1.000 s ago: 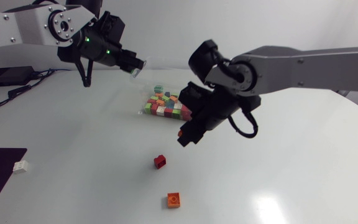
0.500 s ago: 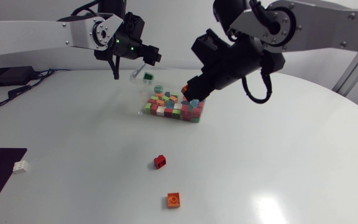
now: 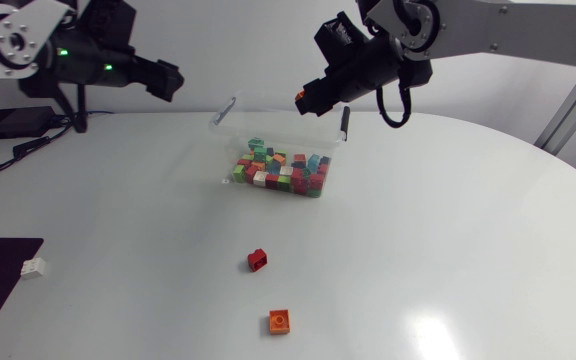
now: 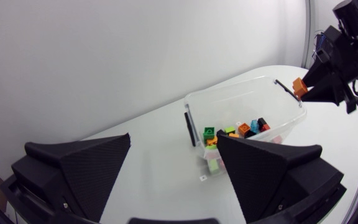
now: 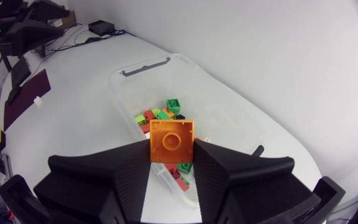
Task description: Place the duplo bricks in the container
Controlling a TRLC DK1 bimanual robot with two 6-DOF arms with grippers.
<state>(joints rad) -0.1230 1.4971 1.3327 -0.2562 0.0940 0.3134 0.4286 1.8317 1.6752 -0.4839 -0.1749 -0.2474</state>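
— Orange duplo brick (image 5: 171,141) is pinched between both fingers of my right tool (image 5: 171,155), hanging above the clear container (image 5: 145,67).
— Over the middle of it?
— From the wrist view it looks so, right above the heap of bricks (image 3: 278,172). From the head view it sits nearer the far rim, and high up. I can't tell which is truer.
— So what's the risk?
— If I let go from up here, it may bounce off the heap or clip the rim and skip out onto the table (image 3: 448,260). I'd judge that lowering first is safer.
— And the left?
— My left tool (image 4: 173,168) is spread wide, holding nothing, well off to the side, so I expect no clash there. Out on the table a red brick (image 3: 257,260), a second orange brick (image 3: 279,321) and a white brick (image 3: 34,267) lie waiting.
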